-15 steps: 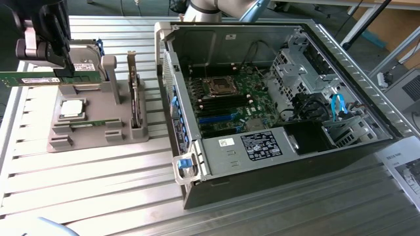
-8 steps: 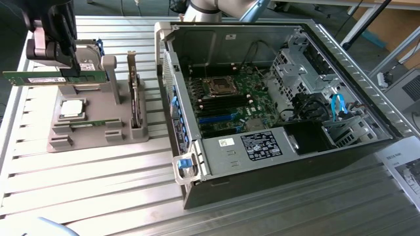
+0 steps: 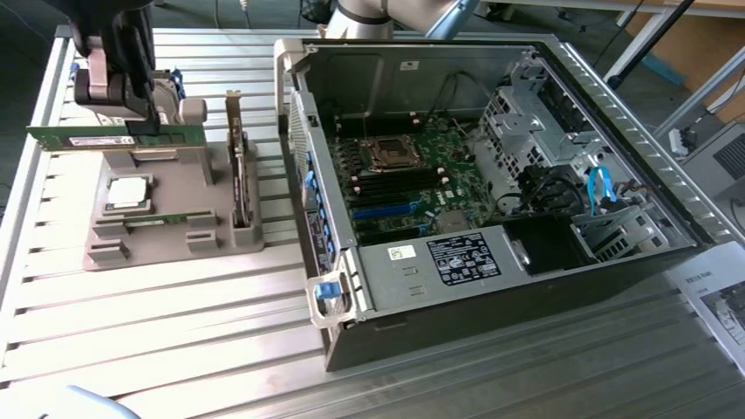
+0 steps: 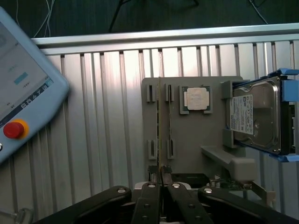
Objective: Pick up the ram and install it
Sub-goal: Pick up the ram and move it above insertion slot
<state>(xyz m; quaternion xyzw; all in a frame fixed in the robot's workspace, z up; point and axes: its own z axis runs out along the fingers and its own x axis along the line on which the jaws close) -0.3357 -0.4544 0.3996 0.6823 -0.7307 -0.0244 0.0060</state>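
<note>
Since a memory stick has to go edge-first into a slot, the dark metal fingers pinch the long, narrow green circuit-board ram by its two flat faces. This leaves its lower edge free and keeps it level, standing on edge. It hangs at the far exterior view's left, and the fingers grip it a little past mid-length. In the wrist view the ram shows edge-on as a thin line running straight out from between the fingers, which are pressed against it on either side.

Well below it sits the grey moulded parts holder, whose posts and pockets keep each spare part apart and upright for an easy grasp. The ram hangs well above it, lifted fully clear of its posts. A square silver processor chip lies flat in a pocket of the holder. A dark expansion card with a metal bracket stands upright at the holder's right edge in the exterior view.

Further to the exterior view's right, on the slatted aluminium counter, the open black computer case lies on its side. That turns its green motherboard upward for access from above. The ram is well apart from the motherboard.
</note>
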